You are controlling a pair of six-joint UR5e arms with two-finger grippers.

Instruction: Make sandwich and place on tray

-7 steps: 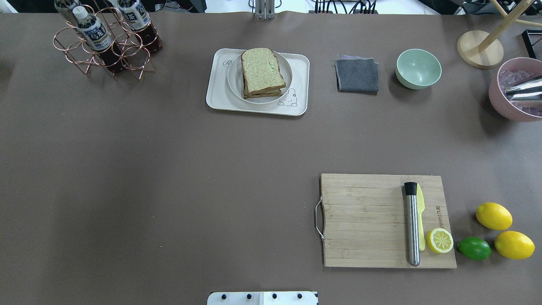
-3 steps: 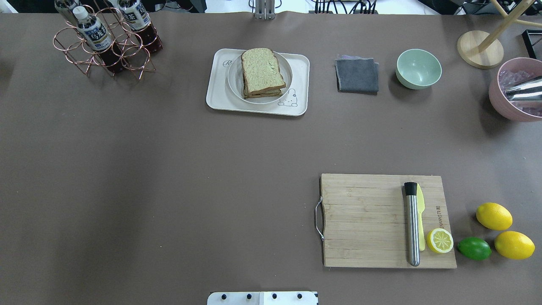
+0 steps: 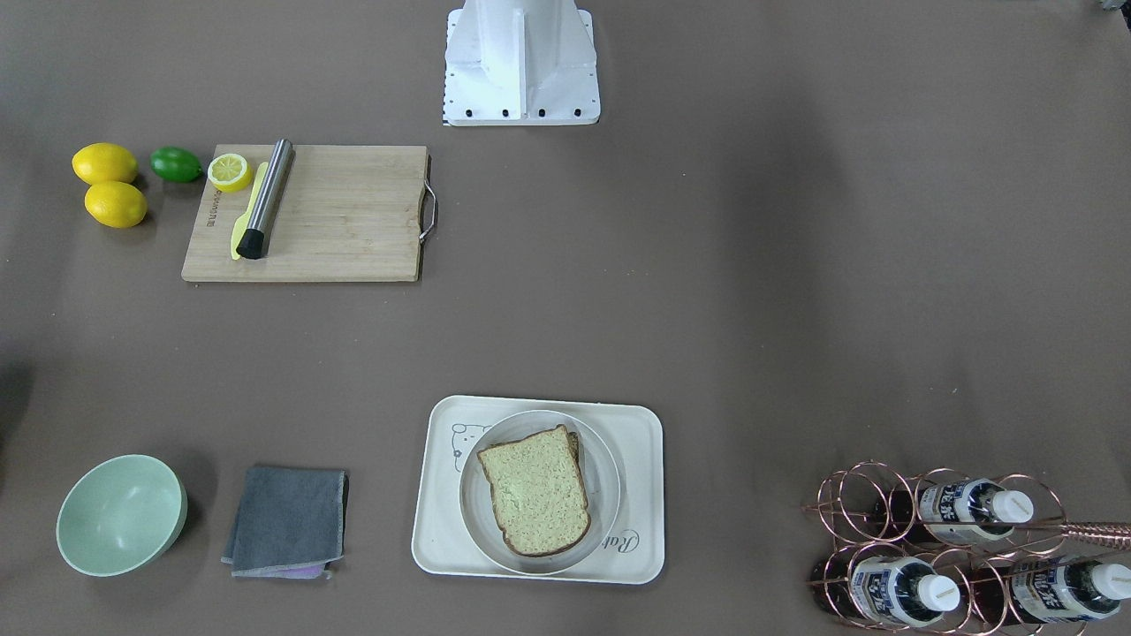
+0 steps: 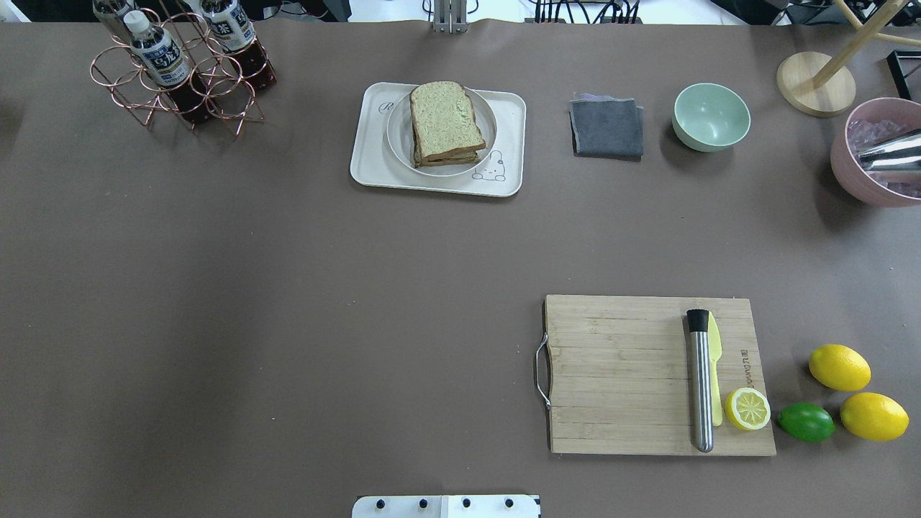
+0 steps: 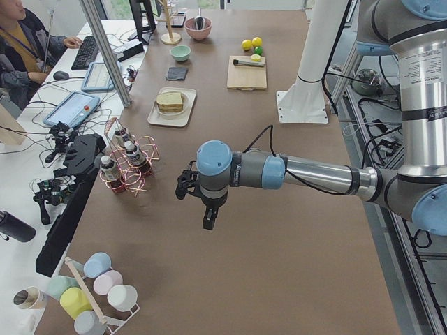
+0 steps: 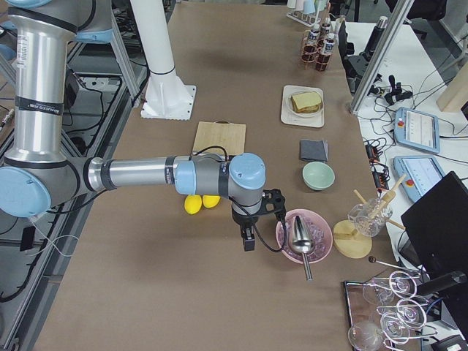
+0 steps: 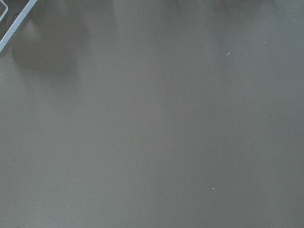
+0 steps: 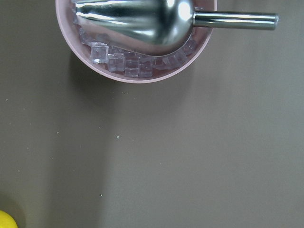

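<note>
The sandwich (image 4: 446, 121), stacked wholegrain slices, lies on a round white plate (image 4: 396, 137) on the cream tray (image 4: 368, 162) at the table's far middle. It also shows in the front view (image 3: 535, 490) on the tray (image 3: 435, 530). Its filling is hidden. The left gripper (image 5: 207, 218) hangs over bare table far to the left of the tray. The right gripper (image 6: 250, 238) hangs beside the pink bowl, far from the tray. Both show only in side views, so I cannot tell whether they are open or shut.
A wooden cutting board (image 4: 619, 374) holds a steel muddler (image 4: 700, 381), a yellow knife and a lemon half (image 4: 747, 409). Lemons and a lime (image 4: 806, 421) lie right of it. A grey cloth (image 4: 606, 128), green bowl (image 4: 711, 115), pink ice bowl (image 8: 95, 61) with scoop, and bottle rack (image 4: 180, 72) line the far edge.
</note>
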